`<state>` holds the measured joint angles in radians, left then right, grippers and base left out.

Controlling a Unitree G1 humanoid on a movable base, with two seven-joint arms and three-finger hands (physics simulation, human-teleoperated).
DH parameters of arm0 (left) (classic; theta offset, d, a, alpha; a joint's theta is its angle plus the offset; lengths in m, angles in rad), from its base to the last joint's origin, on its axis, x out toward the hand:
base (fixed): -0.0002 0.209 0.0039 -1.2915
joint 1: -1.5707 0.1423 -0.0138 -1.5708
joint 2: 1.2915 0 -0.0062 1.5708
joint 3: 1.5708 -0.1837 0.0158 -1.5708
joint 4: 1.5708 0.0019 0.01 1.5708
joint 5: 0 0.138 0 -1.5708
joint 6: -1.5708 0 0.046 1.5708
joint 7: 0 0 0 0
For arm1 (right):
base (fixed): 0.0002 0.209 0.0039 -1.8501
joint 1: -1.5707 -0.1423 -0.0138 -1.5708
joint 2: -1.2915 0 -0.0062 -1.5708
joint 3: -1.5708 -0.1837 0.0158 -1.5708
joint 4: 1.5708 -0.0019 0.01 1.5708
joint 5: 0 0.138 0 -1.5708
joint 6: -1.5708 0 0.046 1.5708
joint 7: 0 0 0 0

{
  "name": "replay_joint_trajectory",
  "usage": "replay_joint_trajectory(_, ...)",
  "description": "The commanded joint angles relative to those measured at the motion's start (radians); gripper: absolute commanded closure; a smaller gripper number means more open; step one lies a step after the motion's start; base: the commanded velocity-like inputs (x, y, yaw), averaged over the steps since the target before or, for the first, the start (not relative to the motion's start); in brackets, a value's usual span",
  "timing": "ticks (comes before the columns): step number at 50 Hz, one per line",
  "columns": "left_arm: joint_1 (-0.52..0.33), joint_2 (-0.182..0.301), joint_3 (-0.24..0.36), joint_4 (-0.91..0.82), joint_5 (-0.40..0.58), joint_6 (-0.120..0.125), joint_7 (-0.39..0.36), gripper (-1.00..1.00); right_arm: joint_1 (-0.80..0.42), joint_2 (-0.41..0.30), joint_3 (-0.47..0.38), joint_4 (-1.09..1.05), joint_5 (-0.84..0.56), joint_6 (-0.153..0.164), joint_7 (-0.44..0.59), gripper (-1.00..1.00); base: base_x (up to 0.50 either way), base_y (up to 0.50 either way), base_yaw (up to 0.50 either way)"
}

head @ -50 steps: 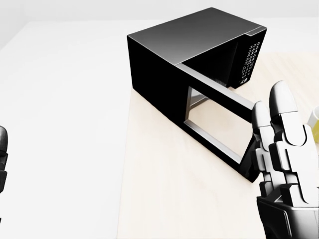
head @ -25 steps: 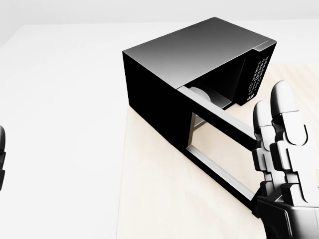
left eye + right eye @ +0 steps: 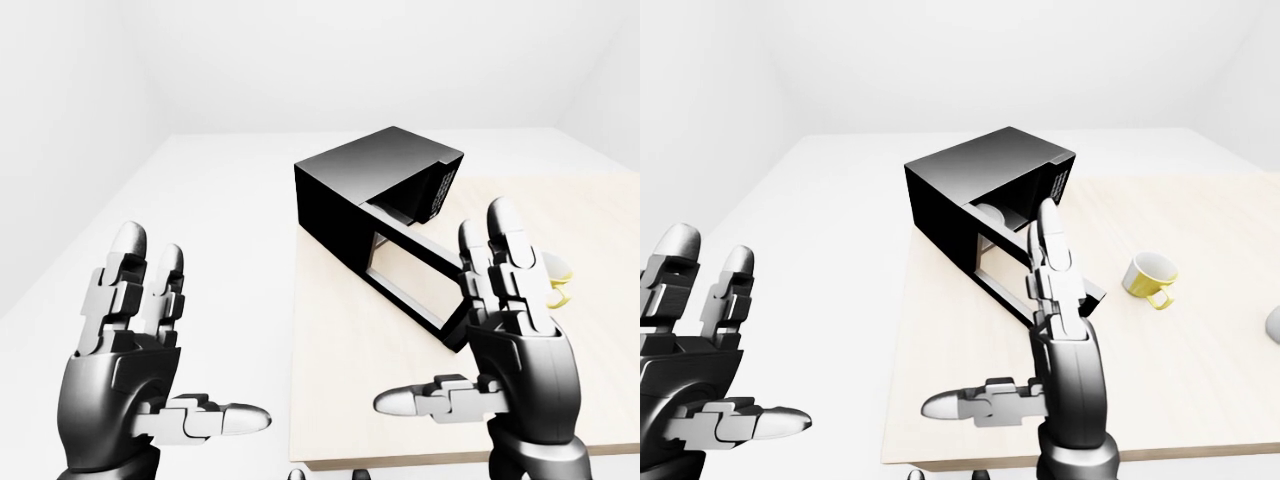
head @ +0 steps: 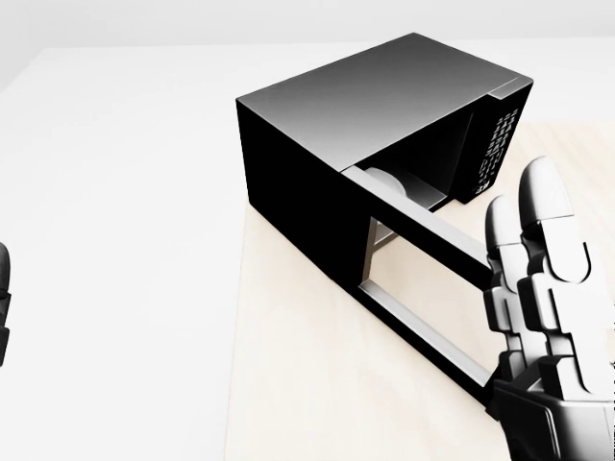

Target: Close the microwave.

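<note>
Your black box-shaped microwave sits at the far left corner of the pale wooden table, turned at an angle, with its window-framed door swung wide open toward you and to the right. A keypad strip runs down its right face; the markings are too small to read, and no brand name shows. Inside the cavity you can just make out a pale round shape, too small to identify.

Your right hand is raised near the free end of the door, fingers straight and thumb spread, holding nothing; whether it touches the door cannot be told. Your left hand is up off the table's left edge, equally spread and empty, well apart from the microwave.

A yellow ceramic mug with a white inside stands on the table to the right of the door, upright and apart from it
</note>
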<state>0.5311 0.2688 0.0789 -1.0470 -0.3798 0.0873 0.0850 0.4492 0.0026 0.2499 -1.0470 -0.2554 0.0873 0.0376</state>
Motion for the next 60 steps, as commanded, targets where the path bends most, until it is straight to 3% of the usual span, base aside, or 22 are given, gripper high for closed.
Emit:
replay_joint_trajectory(1, 0.002, -0.005, -0.001, 0.0, 0.004, 0.0, -0.003, -1.0, -0.014, -0.049, 0.04, 0.0, 0.002, 0.0, -0.053, -1.0, 0.0, 0.0, 0.0)
replay_joint_trajectory(10, 0.003, -0.005, -0.004, 0.0, 0.005, 0.0, -0.001, -1.0, -0.046, -0.118, 0.066, 0.019, 0.03, 0.0, -0.128, -1.0, 0.0, 0.0, 0.0)
replay_joint_trajectory(23, 0.001, -0.022, 0.0, 0.0, 0.011, 0.0, -0.017, -1.0, -0.064, -0.141, 0.119, 0.158, 0.023, 0.0, -0.179, -1.0, 0.0, 0.0, 0.0)
replay_joint_trajectory(35, 0.002, -0.012, 0.0, 0.0, 0.006, 0.0, -0.01, -1.0, -0.089, -0.138, 0.142, 0.308, 0.017, 0.0, -0.206, -1.0, 0.0, 0.0, 0.0)
replay_joint_trajectory(47, 0.004, -0.012, -0.001, 0.0, 0.006, 0.0, -0.01, -1.0, -0.146, -0.097, 0.108, 0.526, 0.028, 0.0, -0.203, -1.0, 0.0, 0.0, 0.0)
replay_joint_trajectory(55, 0.002, -0.024, -0.002, 0.0, 0.015, 0.0, -0.022, -1.0, -0.193, -0.056, 0.069, 0.701, 0.023, -0.071, -0.193, -1.0, 0.0, 0.0, 0.0)
replay_joint_trajectory(60, 0.002, -0.026, -0.004, 0.0, 0.018, 0.0, -0.023, -1.0, -0.215, -0.036, 0.045, 0.767, 0.025, -0.093, -0.183, -1.0, 0.0, 0.0, 0.0)
